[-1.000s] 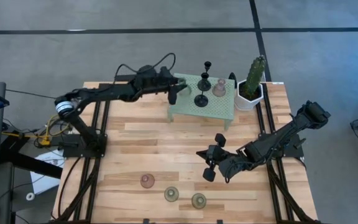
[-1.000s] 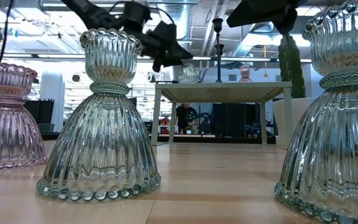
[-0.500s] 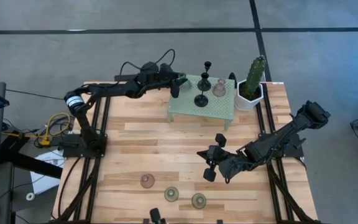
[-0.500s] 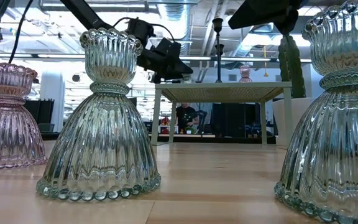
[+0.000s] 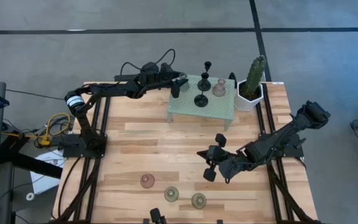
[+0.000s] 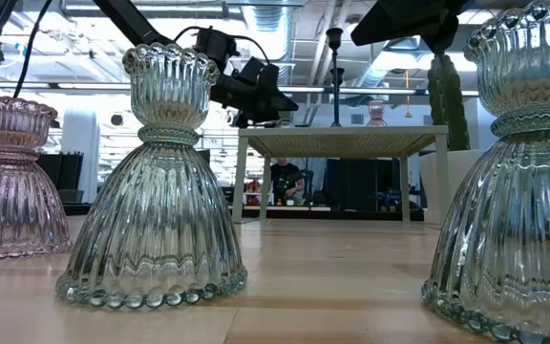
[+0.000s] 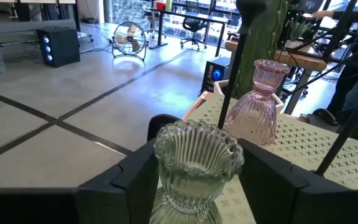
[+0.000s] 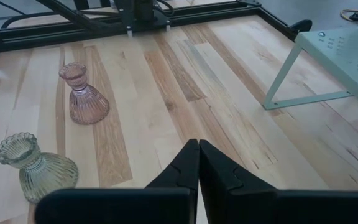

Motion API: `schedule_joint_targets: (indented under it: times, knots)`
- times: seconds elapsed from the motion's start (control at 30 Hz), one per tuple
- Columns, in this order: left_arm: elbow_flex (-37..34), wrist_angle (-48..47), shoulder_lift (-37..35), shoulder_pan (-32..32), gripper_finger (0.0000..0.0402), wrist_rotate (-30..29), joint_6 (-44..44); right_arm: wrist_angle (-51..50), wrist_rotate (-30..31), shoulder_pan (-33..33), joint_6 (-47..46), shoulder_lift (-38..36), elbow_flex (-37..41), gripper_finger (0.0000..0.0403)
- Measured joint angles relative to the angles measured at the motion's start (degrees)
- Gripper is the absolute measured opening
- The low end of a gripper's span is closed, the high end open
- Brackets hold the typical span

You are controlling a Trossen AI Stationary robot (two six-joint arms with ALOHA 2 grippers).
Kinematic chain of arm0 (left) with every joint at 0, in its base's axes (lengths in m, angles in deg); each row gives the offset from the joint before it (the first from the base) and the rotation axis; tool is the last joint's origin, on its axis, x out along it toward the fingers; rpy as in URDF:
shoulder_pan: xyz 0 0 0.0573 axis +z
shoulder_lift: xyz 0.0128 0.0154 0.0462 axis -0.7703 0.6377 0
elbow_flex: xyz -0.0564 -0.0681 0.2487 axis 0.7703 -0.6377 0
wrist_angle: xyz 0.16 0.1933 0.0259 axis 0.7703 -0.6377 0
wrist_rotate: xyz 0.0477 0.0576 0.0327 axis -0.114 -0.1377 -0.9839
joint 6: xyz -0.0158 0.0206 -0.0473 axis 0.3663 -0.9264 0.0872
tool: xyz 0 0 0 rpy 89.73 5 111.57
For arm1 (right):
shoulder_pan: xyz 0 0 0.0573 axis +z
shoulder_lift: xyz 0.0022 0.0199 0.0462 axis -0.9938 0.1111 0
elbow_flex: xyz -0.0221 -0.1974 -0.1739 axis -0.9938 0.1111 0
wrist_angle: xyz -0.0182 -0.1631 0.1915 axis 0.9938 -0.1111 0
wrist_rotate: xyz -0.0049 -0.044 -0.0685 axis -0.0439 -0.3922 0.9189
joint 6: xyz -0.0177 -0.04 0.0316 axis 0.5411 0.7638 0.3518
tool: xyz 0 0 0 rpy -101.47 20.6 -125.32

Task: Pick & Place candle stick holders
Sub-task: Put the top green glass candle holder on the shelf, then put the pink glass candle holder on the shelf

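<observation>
My left gripper (image 5: 178,85) is at the left end of the mint stand (image 5: 219,109), part open around a pale green glass holder (image 7: 194,168). Two black holders (image 5: 202,93) (image 5: 207,67) and a pinkish one (image 5: 219,88) stand on the stand. One pinkish holder (image 5: 147,181) and two pale green ones (image 5: 171,194) (image 5: 198,200) stand upright on the table near its front edge. My right gripper (image 5: 207,165) is shut and empty above the middle of the table. My left gripper has the pale green holder's fluted upper cup (image 7: 166,152) loose between its two fingers, one finger (image 7: 138,183) on each side. The fingers come about level from the table's left side. The holder is upright over the stand's top; whether its base rests there is hidden.
A cactus in a white pot (image 5: 252,84) stands at the stand's right end. The open wooden table between the stand and the three front holders holds only my right arm. Room furniture and a person's arm show beyond the table in the left wrist view.
My left gripper has gone a little toward the table's far edge, at the stand's left end. In the low view it now covers the pale green holder that showed beside it a second ago.
</observation>
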Motion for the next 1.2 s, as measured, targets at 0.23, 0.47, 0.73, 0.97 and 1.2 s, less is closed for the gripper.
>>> schedule_joint_targets:
  times: [0.23, 0.47, 0.73, 0.97, 1.2]
  knots:
    - [0.00, 1.08, -0.34, -0.22, 0.0229, 0.02, -0.01, 0.00, 0.00, 0.00, 0.00, 0.00, 0.00, 0.0000]
    - [-0.04, 1.28, -2.39, -0.61, 0.0245, 0.05, 0.01, -0.03, 0.00, 0.00, 0.00, 0.00, 0.00, 0.0000]
    - [-0.07, 0.34, -8.61, -0.94, 0.0257, 1.83, 0.24, -0.51, 0.01, 0.00, 0.00, -0.01, 0.00, 0.0000]
    - [-0.07, -15.09, -18.65, -1.92, 0.0246, 8.49, -0.25, -0.52, 0.00, 0.28, -0.01, 0.00, 0.00, 0.0000]
    - [-5.88, -32.98, -31.35, -2.76, 0.0156, 11.60, -6.03, -0.49, -0.07, 1.42, -0.02, -0.01, 0.00, 0.0000]
